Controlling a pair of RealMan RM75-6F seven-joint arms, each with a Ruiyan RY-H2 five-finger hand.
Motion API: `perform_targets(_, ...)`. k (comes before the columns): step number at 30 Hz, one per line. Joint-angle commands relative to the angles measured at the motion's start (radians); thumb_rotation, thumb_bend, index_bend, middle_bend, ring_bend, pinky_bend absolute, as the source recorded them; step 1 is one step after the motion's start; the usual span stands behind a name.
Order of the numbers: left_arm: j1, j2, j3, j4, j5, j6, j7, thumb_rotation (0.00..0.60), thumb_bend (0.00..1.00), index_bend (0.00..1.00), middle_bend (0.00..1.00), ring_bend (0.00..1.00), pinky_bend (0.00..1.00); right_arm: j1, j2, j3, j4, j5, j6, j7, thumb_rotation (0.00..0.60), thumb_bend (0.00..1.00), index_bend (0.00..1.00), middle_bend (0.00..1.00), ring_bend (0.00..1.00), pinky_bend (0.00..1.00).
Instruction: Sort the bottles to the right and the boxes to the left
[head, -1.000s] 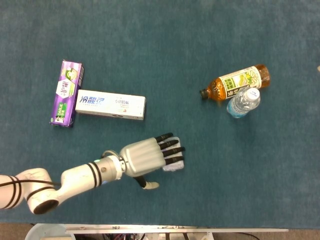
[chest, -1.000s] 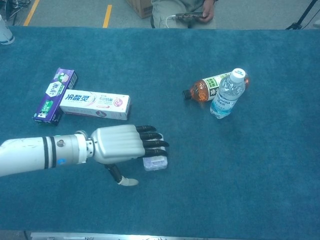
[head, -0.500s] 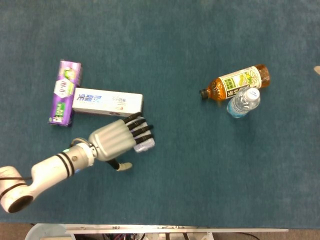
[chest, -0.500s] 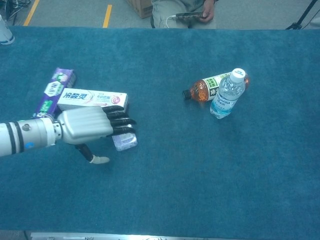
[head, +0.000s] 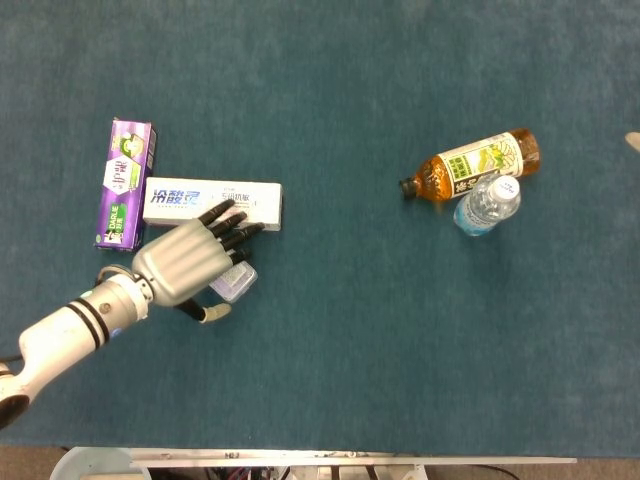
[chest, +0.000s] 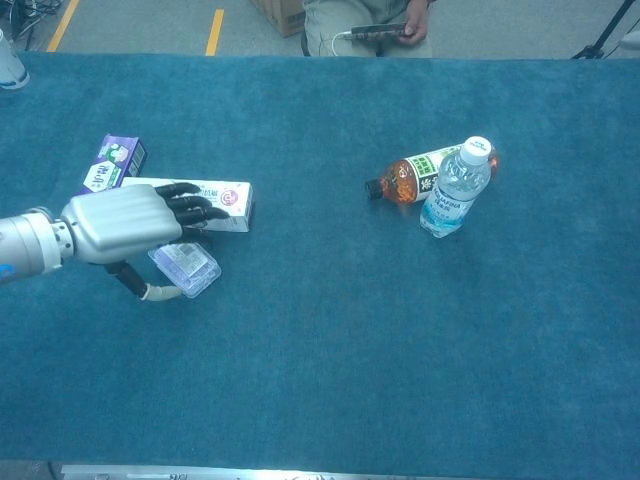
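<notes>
Nearest to us, our left hand (head: 185, 262) reaches in from the lower left on its white arm with black bands (head: 70, 330), palm down over the blue felt-covered table (head: 330, 380). Under it lies a small clear plastic box with a purple-tinted inside (chest: 185, 268); the black fingers (chest: 185, 205) stretch out above its far side while the thumb (chest: 150, 291) curls beneath its near side, and we cannot tell from either view whether the hand truly grips the box or only rests over it. Just beyond the small box, touching or nearly so, a long white toothpaste carton with blue lettering (head: 260, 203) lies flat, its length running left to right, and our fingertips overlap its near edge in the head view. Against the left end of that carton a purple toothpaste carton with green markings (head: 122, 180) lies lengthwise from near to far. Well apart, on the right of the table, a clear water bottle with a white cap and blue label (chest: 455, 190) stands upright, and just behind it, touching, an amber tea bottle with a green and white label (head: 470, 165) lies on its side, its dark cap pointing left. Our right hand shows in neither view
</notes>
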Motion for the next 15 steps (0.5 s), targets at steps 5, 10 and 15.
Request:
perform_targets(5,0.057,0.061,-0.037,-0.030,-0.001,0.124,-0.167,0.316,0.28,0.20,0.00,0.00,0.00,-0.008,0.004,-0.007,-0.002,-0.013,0.010,0.000,0.600,0.03,0.10,0.30,0.19,0.41)
perform_targets(10,0.119,0.090,-0.074,-0.022,-0.031,0.235,-0.304,0.465,0.28,0.18,0.00,0.00,0.00,-0.017,0.008,-0.018,-0.009,-0.016,0.017,-0.030,0.600,0.03,0.10,0.30,0.19,0.41)
perform_targets(15,0.175,0.126,-0.101,-0.016,-0.083,0.300,-0.409,0.502,0.28,0.18,0.00,0.00,0.00,-0.031,0.011,-0.024,-0.008,0.000,0.027,-0.062,0.600,0.03,0.10,0.30,0.19,0.41)
